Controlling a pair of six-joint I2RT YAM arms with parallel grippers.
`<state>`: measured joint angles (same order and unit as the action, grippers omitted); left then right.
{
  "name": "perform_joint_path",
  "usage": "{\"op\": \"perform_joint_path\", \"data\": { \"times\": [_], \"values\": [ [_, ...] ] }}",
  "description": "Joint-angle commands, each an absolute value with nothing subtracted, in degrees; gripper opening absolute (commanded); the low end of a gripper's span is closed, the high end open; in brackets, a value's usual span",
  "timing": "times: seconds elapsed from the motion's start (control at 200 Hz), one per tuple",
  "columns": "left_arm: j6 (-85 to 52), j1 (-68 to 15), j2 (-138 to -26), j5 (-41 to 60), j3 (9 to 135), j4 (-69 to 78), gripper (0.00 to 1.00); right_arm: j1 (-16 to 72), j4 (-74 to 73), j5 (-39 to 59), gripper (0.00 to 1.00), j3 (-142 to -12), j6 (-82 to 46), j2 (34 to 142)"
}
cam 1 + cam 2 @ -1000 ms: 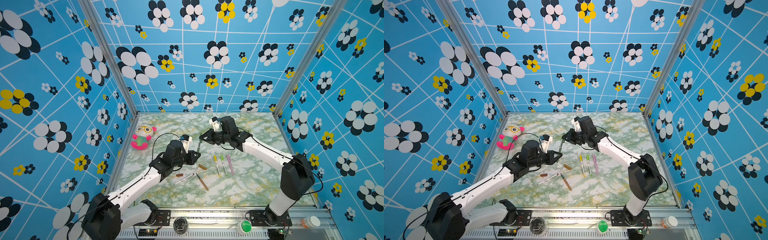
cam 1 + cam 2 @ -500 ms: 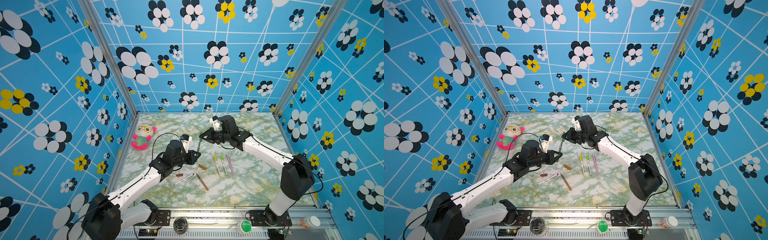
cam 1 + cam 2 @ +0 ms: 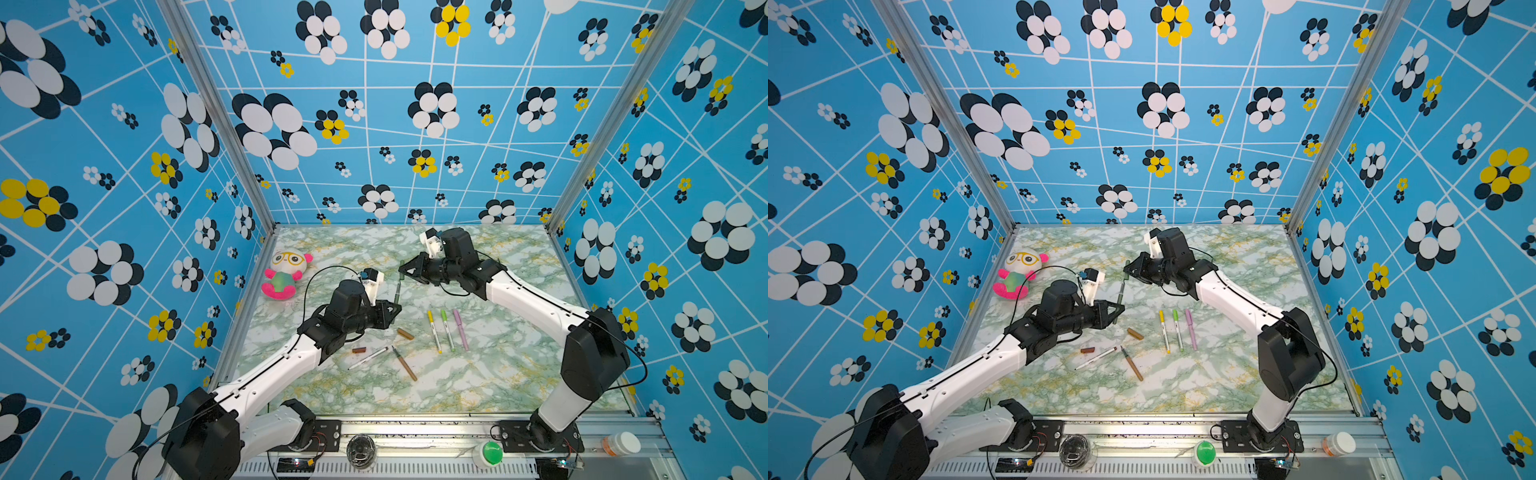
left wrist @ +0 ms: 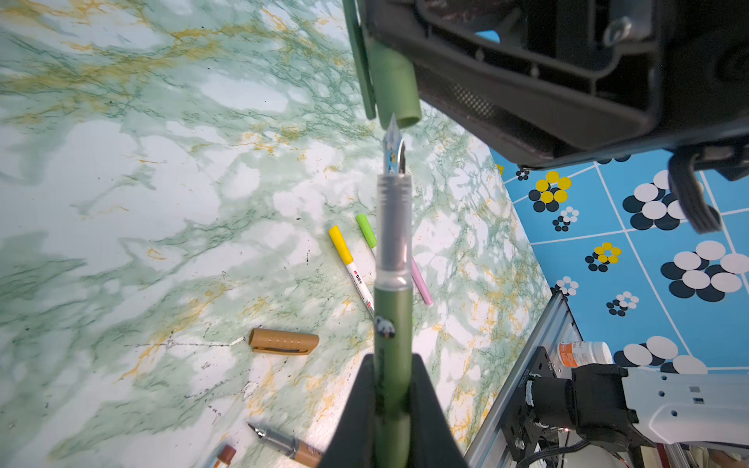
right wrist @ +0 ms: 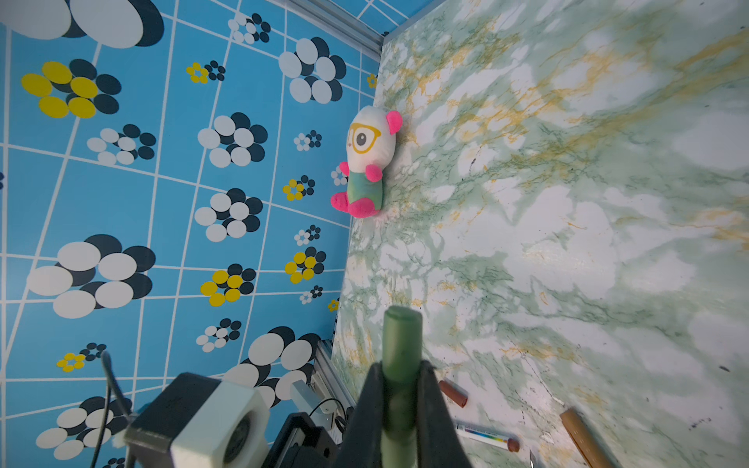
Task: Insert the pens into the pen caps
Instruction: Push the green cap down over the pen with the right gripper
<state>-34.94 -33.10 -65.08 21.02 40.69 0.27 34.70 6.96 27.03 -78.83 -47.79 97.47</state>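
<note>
green pen [image 4: 392, 324] at green cap [image 4: 395, 89], frame centre
left gripper [image 3: 395, 308] clamps the pen barrel; right gripper [image 3: 404, 269] clamps the cap. nib tip sits at the cap mouth. tan cap [image 3: 405, 333] and brown cap [image 3: 359, 350] lie loose on the table [image 3: 498, 374], below centre.

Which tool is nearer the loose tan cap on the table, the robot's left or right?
Left. The left tool, shut on the dark-green pen, is close by the tan cap; the right tool, gripping the dark-green cap, is farther back.
</note>
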Motion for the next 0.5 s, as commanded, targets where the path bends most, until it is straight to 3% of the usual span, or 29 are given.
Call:
{"op": "perform_joint_path", "data": {
  "times": [0.0,0.495],
  "values": [
    [-34.9,-33.5,-64.3,21.7,41.0,0.8,0.0,34.6,6.7,26.8,0.0,-80.8,-48.0,97.9],
    [-34.9,-33.4,-64.3,21.5,41.1,0.9,0.0,35.9,7.5,27.9,0.0,-79.0,-47.0,98.7]
  ]
}}
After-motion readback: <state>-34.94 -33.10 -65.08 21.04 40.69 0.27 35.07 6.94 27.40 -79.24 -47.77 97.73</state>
